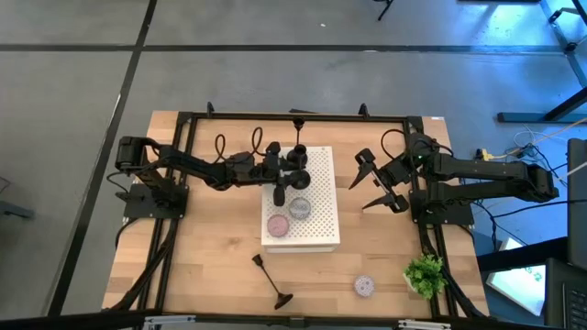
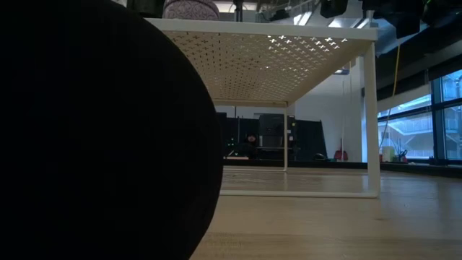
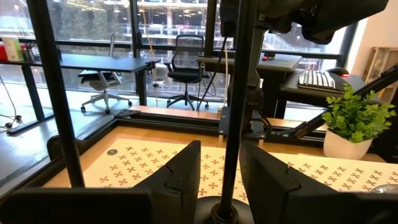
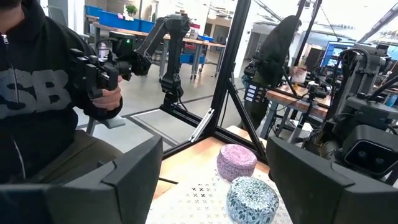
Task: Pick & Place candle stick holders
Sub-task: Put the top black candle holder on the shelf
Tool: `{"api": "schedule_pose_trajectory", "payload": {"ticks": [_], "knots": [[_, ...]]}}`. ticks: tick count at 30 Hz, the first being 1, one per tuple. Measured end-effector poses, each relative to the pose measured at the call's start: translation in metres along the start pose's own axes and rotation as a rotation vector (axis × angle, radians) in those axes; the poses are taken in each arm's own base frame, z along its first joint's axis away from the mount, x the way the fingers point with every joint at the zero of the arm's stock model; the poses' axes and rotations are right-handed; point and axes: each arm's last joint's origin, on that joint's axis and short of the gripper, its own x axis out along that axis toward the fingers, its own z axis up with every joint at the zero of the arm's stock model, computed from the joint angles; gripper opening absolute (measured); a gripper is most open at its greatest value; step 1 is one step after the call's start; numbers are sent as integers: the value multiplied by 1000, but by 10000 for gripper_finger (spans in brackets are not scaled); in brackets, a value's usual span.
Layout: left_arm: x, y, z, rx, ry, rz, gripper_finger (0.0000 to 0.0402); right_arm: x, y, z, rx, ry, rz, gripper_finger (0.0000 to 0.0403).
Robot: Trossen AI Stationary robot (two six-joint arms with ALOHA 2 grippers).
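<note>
Candle stick holders of two kinds are seen: slim black ones with a thin stem and round base, and low round pucks. One black holder (image 1: 299, 170) is stood upright on the white perforated rectangular board (image 1: 316, 225), near its far edge, its long axis vertical; in the left wrist view its stem (image 3: 233, 106) is seen rising straight up between the dark fingers (image 3: 177, 180). The left gripper (image 1: 286, 176) is placed around that stem with its jaws a little apart, a narrow gap being visible on each side, so the stem is not clamped. A second black holder (image 1: 271, 280) is laid flat on the wooden table (image 1: 211, 238), near its front edge, its long axis running diagonally, with the round base toward the front edge. A grey patterned puck (image 1: 301, 207) and a pink puck (image 1: 277, 224) are set on the board, just beside each other. A lavender puck (image 1: 365, 286) is set on the table beside a small green plant (image 1: 425, 273). The right gripper (image 1: 380, 183) is held above the table beside the board's right edge, its jaws spread wide and nothing held.
</note>
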Motion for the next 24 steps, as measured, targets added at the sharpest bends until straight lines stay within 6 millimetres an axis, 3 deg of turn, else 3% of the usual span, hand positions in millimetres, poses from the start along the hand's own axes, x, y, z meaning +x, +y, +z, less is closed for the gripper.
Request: {"api": "schedule_pose_trajectory", "payload": {"ticks": [16, 24], "knots": [[-11, -16, 15, 64, 27, 48, 96, 2, 2, 1, -4, -7, 17, 289], [-12, -16, 11, 56, 79, 66, 95, 2, 2, 2, -9, -12, 16, 289]]}}
